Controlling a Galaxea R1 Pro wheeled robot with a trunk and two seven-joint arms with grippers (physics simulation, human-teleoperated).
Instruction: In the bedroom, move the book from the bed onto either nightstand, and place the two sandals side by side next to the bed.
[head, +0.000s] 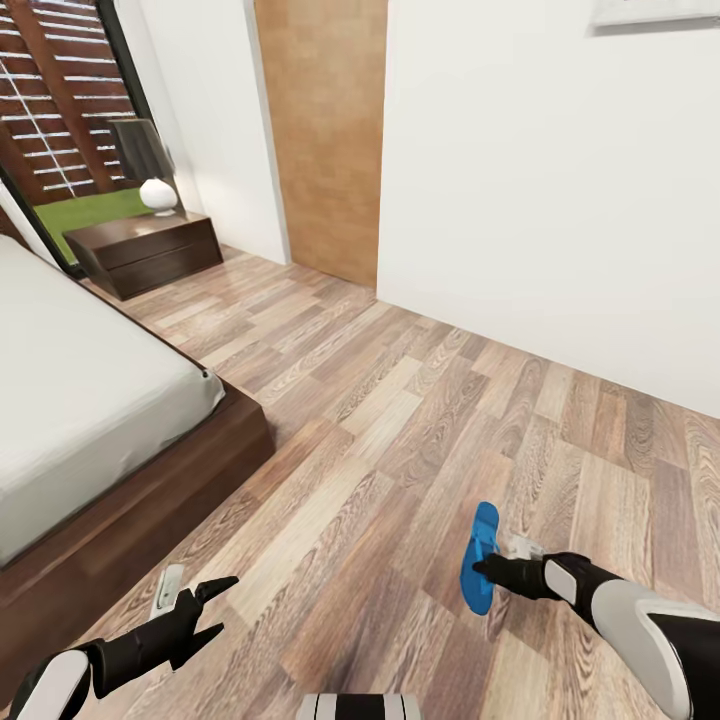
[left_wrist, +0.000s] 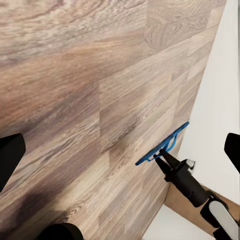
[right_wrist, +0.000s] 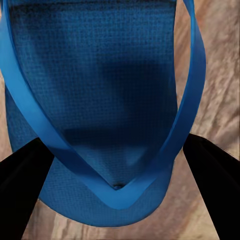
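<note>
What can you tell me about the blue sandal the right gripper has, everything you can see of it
The sandal is a bright blue flat flip-flop with a finely textured sole and thin blue thong straps meeting in a V at the toe post. The right gripper is shut on it, black fingers on either side. It is held edge-on, tilted, above the wood-plank floor, apart from the bed.
</note>
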